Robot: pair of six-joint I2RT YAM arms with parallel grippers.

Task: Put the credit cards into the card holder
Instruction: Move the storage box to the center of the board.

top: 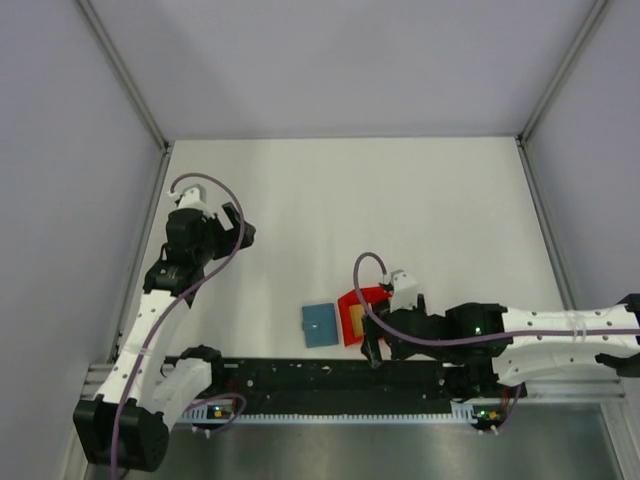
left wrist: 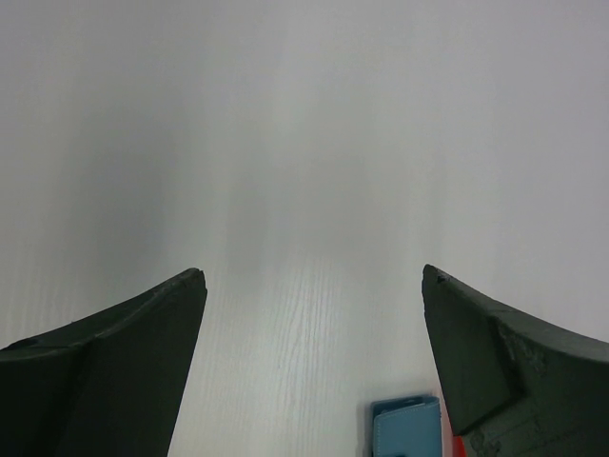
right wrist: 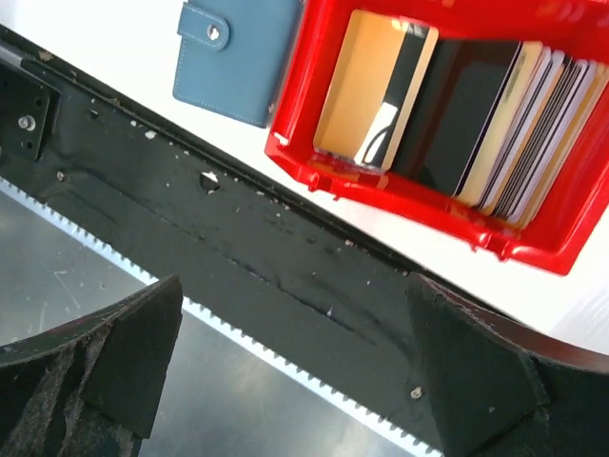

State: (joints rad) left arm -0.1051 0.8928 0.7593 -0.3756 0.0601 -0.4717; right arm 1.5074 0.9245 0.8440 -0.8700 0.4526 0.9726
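- Top external view shows the right pincer (top: 372, 350) well above the near edge of the counter (top: 420, 200). Its tips are over a long black rail (top: 300, 375).
- The right pincer is wide open. Its two dark fingers (right wrist: 114, 352) stand far apart and there is nothing between them.
- A red bin (right wrist: 381, 181) sits on the counter just ahead of the right pincer, right beside the rail.
- The credit cards (right wrist: 457, 105) are inside the red bin, packed in a row and leaning. A shiny gold one is at the end nearest the card holder. Next comes a black one, then pale and grey ones.
- The card holder (right wrist: 238, 57) lies flat on the counter, ahead of the right pincer and off to its left. It is folded shut, with a small snap tab on it. It is just beside the bin, and I cannot tell if the two touch.
- The left pincer (left wrist: 314, 274) is well apart from the bin, up over bare counter. It is wide open too, with nothing in it.
- In the left wrist view, a bit of the blue card holder peeks in at the bottom, close to the right-hand finger.
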